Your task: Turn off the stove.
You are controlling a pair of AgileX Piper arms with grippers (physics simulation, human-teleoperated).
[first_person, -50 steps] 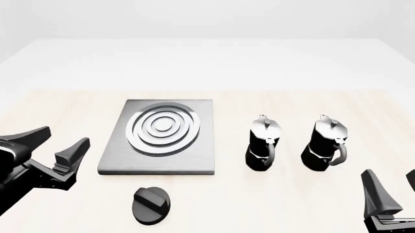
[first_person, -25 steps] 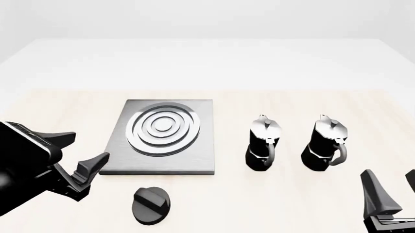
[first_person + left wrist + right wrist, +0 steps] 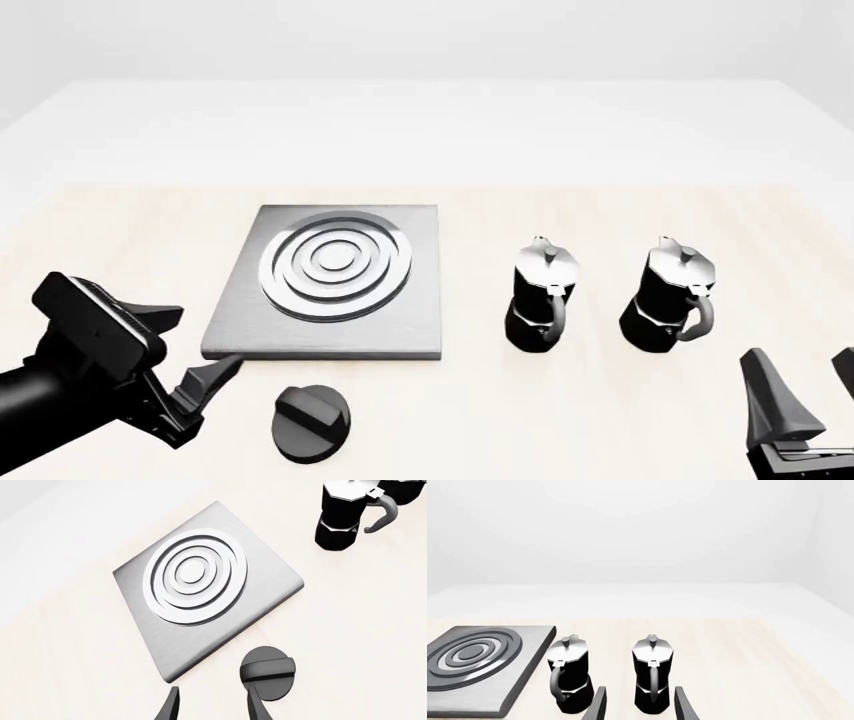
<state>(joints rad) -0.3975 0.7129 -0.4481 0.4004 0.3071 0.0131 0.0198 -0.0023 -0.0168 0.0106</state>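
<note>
1. The left gripper (image 3: 187, 355) has its jaws spread wide and holds nothing. Over the last second it has swung from the far left of the bench toward the middle and dropped lower, so its nearer fingertip now sits just left of the knob (image 3: 311, 423), close but not touching.

2. In the left wrist view the two fingertips (image 3: 255, 707) frame bare bench, with the knob (image 3: 267, 674) just ahead and off to one side of the gap. I judge the approach is under way, but the jaws are not yet centred over the raised bar.

3. The knob itself has not turned or shifted; its bar lies at the same slant as before. It rests on the bench just in front of the stove (image 3: 400, 320) slab's near edge.

4. The task's turn is therefore not yet begun. The next move probably calls for straddling the bar and rotating the wrist.

5. The right gripper (image 3: 807, 400) has not moved. It waits low at the right, jaws apart and empty, with the two moka pots (image 3: 650, 680) standing ahead of it, well apart from the knob.
</note>
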